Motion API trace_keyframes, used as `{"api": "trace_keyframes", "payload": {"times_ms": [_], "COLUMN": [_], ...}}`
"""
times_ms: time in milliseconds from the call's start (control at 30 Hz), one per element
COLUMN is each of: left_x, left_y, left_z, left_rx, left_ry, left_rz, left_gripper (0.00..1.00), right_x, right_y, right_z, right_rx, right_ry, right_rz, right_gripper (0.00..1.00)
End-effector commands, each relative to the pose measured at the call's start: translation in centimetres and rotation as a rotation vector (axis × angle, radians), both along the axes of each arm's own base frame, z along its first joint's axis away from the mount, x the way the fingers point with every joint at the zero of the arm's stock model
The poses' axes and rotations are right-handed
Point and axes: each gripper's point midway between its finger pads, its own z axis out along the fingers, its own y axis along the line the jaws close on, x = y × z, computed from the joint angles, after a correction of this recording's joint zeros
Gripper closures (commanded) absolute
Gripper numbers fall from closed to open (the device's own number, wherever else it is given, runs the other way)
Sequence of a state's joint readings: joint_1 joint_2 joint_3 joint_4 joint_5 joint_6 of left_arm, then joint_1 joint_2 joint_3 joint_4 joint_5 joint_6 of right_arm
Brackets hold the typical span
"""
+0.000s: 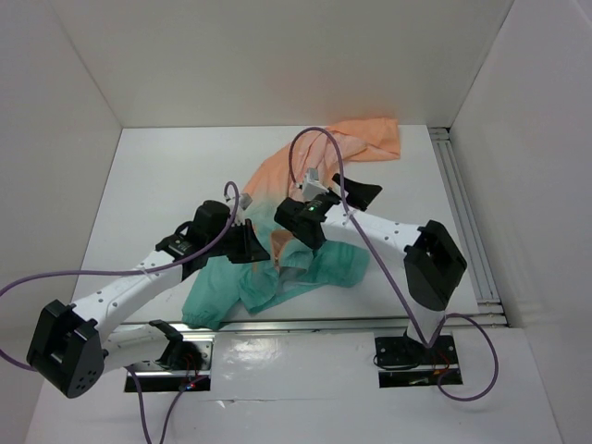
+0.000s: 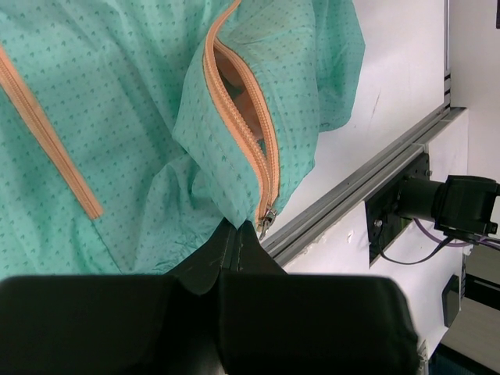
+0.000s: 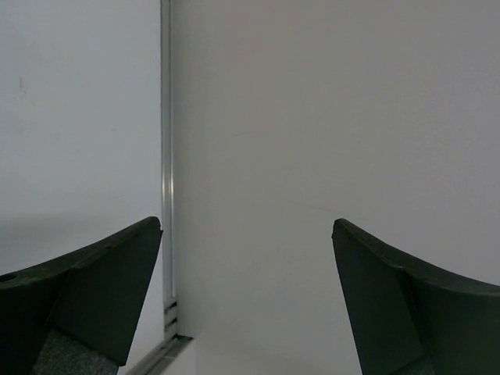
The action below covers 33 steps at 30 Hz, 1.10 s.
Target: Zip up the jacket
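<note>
The jacket [image 1: 305, 222] lies crumpled mid-table, its peach end far right and its teal end near. My left gripper [image 1: 252, 242] is shut on the teal hem. In the left wrist view the jaws [image 2: 237, 228] pinch the jacket [image 2: 117, 117] right beside the metal slider [image 2: 267, 215] at the bottom of the orange front zipper [image 2: 242, 125], which gapes open above it. The orange pocket zip [image 2: 47, 133] runs at the left. My right gripper [image 1: 356, 194] hovers just right of the jacket's middle, open and empty; its view [image 3: 246, 234] shows only white wall.
An aluminium rail [image 1: 462, 222] runs along the table's right side, and another [image 2: 351, 195] along the near edge just beyond the jacket hem. White walls enclose the table. Purple cables [image 1: 314, 139] loop above both arms.
</note>
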<state>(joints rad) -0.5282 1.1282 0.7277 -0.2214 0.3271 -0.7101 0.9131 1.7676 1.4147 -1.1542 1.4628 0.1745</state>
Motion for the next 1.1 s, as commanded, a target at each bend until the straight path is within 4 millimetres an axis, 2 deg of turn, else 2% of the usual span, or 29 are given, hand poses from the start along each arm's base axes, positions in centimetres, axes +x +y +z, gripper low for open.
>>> {"api": "trace_keyframes", "payload": {"times_ms": [0,133,200,233,300,333,367,400,433,467,500,633,767,800,900,1000,1033,1067], "left_x": [1.1,0.9,1.0,0.9,0.7,0.7,0.7,0.7,0.7,0.7,0.7,0.7,0.7,0.7,0.7,0.7,0.7,0.7], "left_y": [-1.0,-0.9,-1.0,-0.9,-1.0,-1.0,-1.0,-1.0,-1.0,-1.0,-1.0,-0.8,-0.7,-0.7,-0.7,-0.9,-0.9,-0.9], "left_z": [2.1,1.4,1.6,1.2,1.2,1.2,1.2,1.2,1.2,1.2,1.2,1.3,1.6,1.6,1.6,1.8,1.5,1.2], "left_rx": [-0.046,-0.041,-0.047,-0.042,-0.046,-0.046,-0.046,-0.046,-0.046,-0.046,-0.046,-0.041,-0.046,-0.046,-0.046,-0.056,-0.052,-0.042], "left_ry": [-0.068,-0.059,-0.069,-0.06,-0.057,-0.057,-0.057,-0.057,-0.057,-0.057,-0.057,-0.06,-0.07,-0.07,-0.07,-0.074,-0.067,-0.063], "left_rz": [-0.013,-0.013,-0.013,-0.013,-0.02,-0.02,-0.02,-0.02,-0.02,-0.02,-0.02,-0.011,-0.011,-0.011,-0.011,-0.02,-0.02,-0.025], "left_gripper": [1.0,1.0,1.0,1.0,1.0,1.0,1.0,1.0,1.0,1.0,1.0,1.0,1.0,1.0,1.0,1.0,1.0,1.0], "right_x": [-0.4,0.0,0.3,0.7,1.5,1.7,2.0,2.1,2.4,2.9,3.7,4.6,5.2,5.5,6.3,7.5,8.1,8.7], "right_y": [-1.7,-4.4,-5.1,-5.1,-6.6,-6.3,-7.2,-7.4,-6.8,-7.5,-7.4,-8.7,-10.9,-12.6,-15.8,-17.1,-16.8,-16.3], "right_z": [6.1,3.7,2.0,0.3,-1.1,-1.7,-2.4,-3.0,-3.7,-4.0,-4.2,-6.3,-8.9,-9.1,-9.2,-9.0,-8.9,-7.7], "right_rx": [-0.107,-0.143,-0.14,-0.065,0.026,0.045,0.06,0.065,0.107,0.128,0.156,0.238,0.373,0.386,0.416,0.516,0.551,0.618], "right_ry": [-0.217,-0.146,-0.091,-0.037,-0.003,0.017,0.034,0.051,0.073,0.078,0.078,0.146,0.176,0.155,0.037,-0.049,-0.053,-0.085], "right_rz": [-0.064,-0.13,-0.144,-0.126,-0.165,-0.16,-0.191,-0.2,-0.199,-0.233,-0.256,-0.342,-0.505,-0.572,-0.71,-0.763,-0.745,-0.706], "right_gripper": [0.03,0.06,0.06,0.06,0.06,0.06,0.06,0.06,0.06,0.06,0.06,0.06,0.05,0.05,0.02,0.0,0.0,0.0]}}
